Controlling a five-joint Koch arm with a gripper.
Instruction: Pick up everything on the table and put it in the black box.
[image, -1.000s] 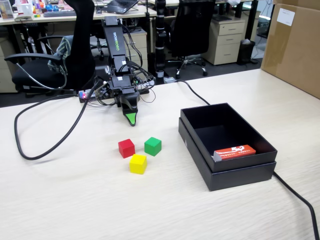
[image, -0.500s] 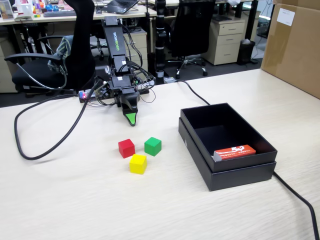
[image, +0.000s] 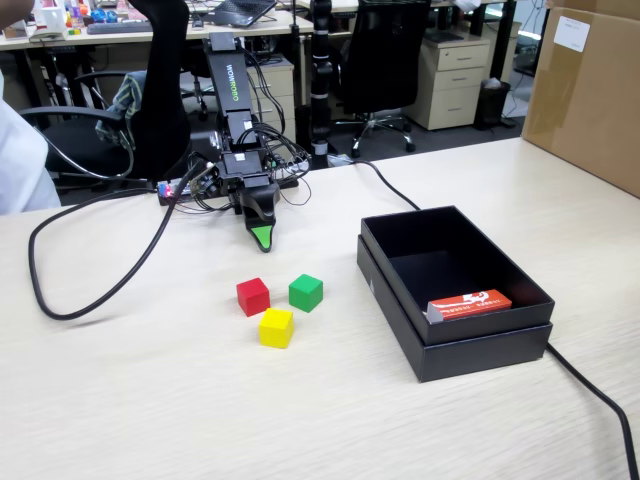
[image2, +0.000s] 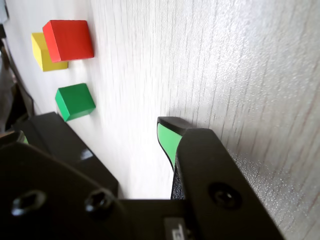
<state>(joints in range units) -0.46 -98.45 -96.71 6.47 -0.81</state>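
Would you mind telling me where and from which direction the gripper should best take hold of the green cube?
Grip the green cube across two opposite side faces, coming down from above. It stands apart from the red cube and the yellow cube, so a finger probably fits on each side. It is also the cube nearest the black box.

In the wrist view the yellow cube (image2: 44, 55) sits mostly behind the red cube (image2: 69, 39) — only its left part shows. The gripper (image2: 169, 134) shows one green-tipped jaw there; the other is lost under the dark body at the lower left, so its opening cannot be judged. In the fixed view its jaws overlap into a single green tip. The black box (image: 470, 352) hides the lower part of the orange-red packet (image: 468, 304) behind its near wall — the white print is too small to read. The table (image: 130, 410) runs off the left, right and bottom edges.
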